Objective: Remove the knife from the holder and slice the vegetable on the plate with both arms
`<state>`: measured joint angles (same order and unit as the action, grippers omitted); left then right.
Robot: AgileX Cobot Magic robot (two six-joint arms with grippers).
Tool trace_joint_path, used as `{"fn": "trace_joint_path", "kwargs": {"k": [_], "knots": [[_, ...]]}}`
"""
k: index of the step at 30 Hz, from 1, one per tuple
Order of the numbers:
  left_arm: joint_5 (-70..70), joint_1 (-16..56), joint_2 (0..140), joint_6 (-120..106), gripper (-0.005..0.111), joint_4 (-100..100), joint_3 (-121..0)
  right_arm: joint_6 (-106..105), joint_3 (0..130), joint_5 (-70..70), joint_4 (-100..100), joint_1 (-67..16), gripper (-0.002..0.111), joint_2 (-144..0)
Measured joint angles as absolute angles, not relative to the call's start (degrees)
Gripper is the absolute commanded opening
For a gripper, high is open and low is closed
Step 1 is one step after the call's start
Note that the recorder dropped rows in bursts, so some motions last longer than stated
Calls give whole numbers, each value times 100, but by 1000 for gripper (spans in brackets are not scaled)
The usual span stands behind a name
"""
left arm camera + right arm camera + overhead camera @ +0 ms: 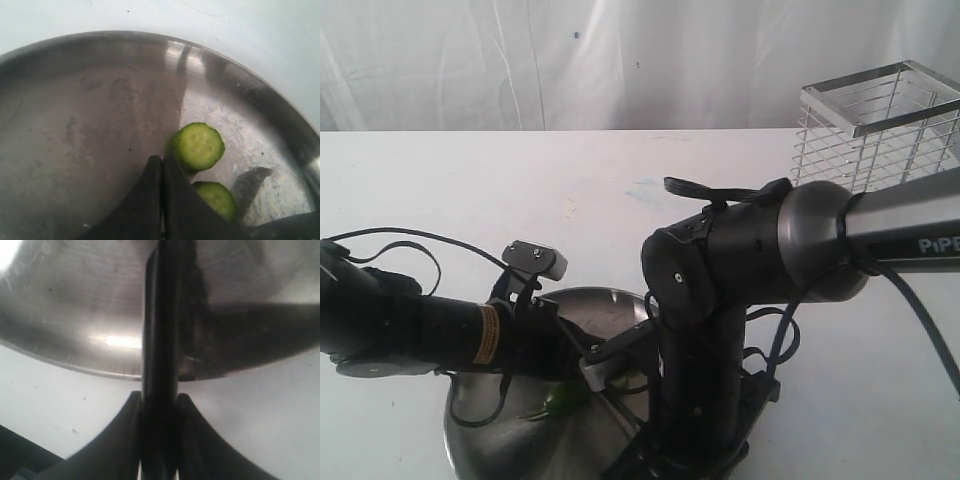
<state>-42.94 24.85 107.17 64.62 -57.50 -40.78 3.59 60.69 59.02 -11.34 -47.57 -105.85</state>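
Note:
In the left wrist view two round green cut discs of the vegetable (197, 146) lie on the shiny steel plate (75, 125). My left gripper (162, 161) is shut right beside the nearer disc, and nothing shows between its fingers. In the exterior view a bit of green vegetable (560, 400) shows under the left arm, on the plate (500, 445). My right gripper (160, 401) is shut on the knife (165, 315), whose dark length runs out over the plate's rim (75, 367). The chrome wire holder (880, 125) stands empty at the back right.
The right arm's thick elbow (720, 260) hangs over the plate's right side and hides the right gripper in the exterior view. A dark shadow-like shape (252, 182) lies on the plate beside the second disc (217, 199). White tabletop (470, 190) surrounds the plate.

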Motion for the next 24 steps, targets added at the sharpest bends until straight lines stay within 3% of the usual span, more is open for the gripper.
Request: {"fn": "trace_joint_path", "kwargs": {"k": [17, 24], "knots": [[-3577, 2485, 9579, 6390, 0, -5480, -4025, 483, 6060, 5898, -977, -4757, 0, -10226], [-1790, 2496, 8610, 6400, 0, -4807, -4015, 435, 6060, 5937, -820, -4757, 0, -9597]]}}
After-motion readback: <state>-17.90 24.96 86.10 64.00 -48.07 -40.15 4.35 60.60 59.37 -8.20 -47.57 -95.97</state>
